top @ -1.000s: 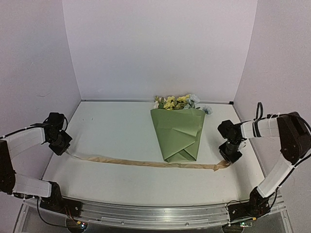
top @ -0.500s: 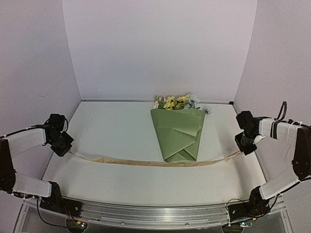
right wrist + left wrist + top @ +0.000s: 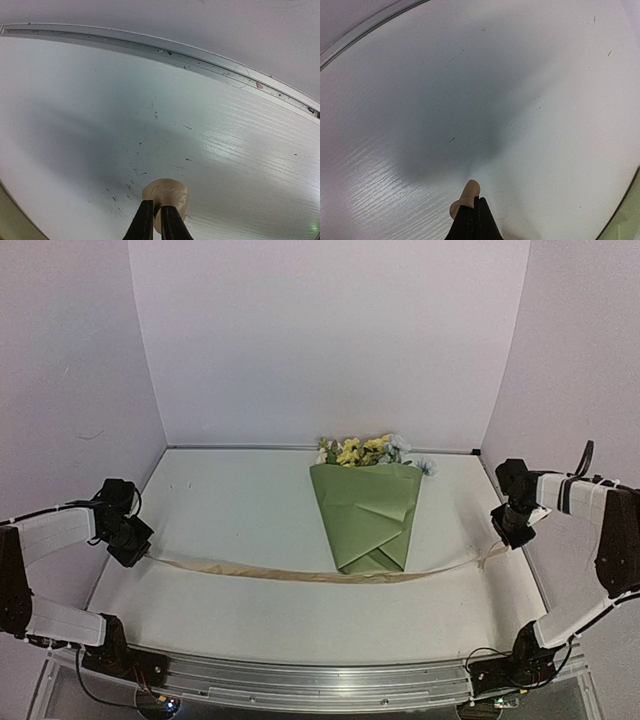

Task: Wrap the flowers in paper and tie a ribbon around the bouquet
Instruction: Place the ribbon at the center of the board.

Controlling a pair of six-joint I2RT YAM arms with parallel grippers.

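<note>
Top external: bouquet [image 3: 368,520] lies flat on table [image 3: 230,500], right of centre. Its long axis runs near-to-far: flowers [image 3: 362,450] at the wide end point to the back wall, narrow folded end points to the arm bases. Paper [image 3: 385,495] shows its olive side, w/ creases and a folded flap across the front. Ribbon [image 3: 260,571] is stretched left-to-right across the table, long axis crosswise to the bouquet, bowing slightly toward the near edge. It meets the bouquet's narrow tip; can't tell if it runs under it. Left gripper [image 3: 135,552] holds the ribbon's left end near the left wall. Right gripper [image 3: 505,535] holds the right end near the right wall. Both are low over the table, well apart from the bouquet.

Left wrist: fingers [image 3: 479,222] pressed together, pinching the ribbon; a short tan tab [image 3: 467,192] sticks out past the tips. White table below, w/ a sliver of olive paper [image 3: 630,220] at the bottom right corner.

Right wrist: fingers [image 3: 144,220] nearly together, pinching the ribbon, whose end [image 3: 167,192] curls into a rounded loop beyond the tips. Metal rail [image 3: 200,55] runs along the table's far edge.
</note>
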